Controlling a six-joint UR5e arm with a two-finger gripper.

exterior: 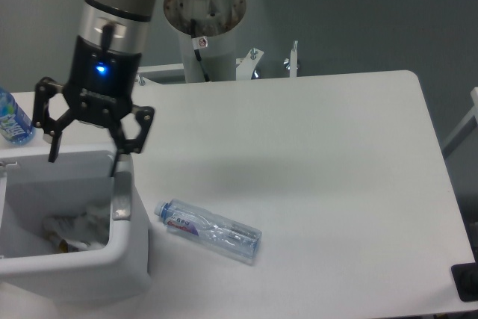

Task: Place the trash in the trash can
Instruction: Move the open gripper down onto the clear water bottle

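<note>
White plastic rectangular bin w/ thick rounded rim, the trash can (pixel 128 259), sits at approx 8 o'clock on the white table (pixel 336 155), grey tab (pixel 121 208) on its right wall. Inside lies crumpled white paper wrapper (pixel 75 228) w/ a brownish bit near it, so that piece looks done. Black two-finger gripper (pixel 84 156) hangs over the bin's back rim, jaws spread wide apart, nothing between them.

Remaining trash: clear crushed plastic bottle (pixel 208 230) w/ red-blue label and pale cap, lying on its side just right of the bin at approx 6 o'clock, cap end toward the bin, apart from the wall.

Step in hand, as I judge it: go fetch the bottle. Best to lift clear of the rim first, swing right, turn the wrist so fingers straddle the bottle across its short axis near the middle, then come down. Crushed plastic will prob flex and slip, so close gently but fully.

Hard to tell: bin's left side is cut off by frame edge; wrapper detail blurry. Blue-labelled water bottle (pixel 13 117) at 9 o'clock is only partly in frame; leave it alone.
</note>
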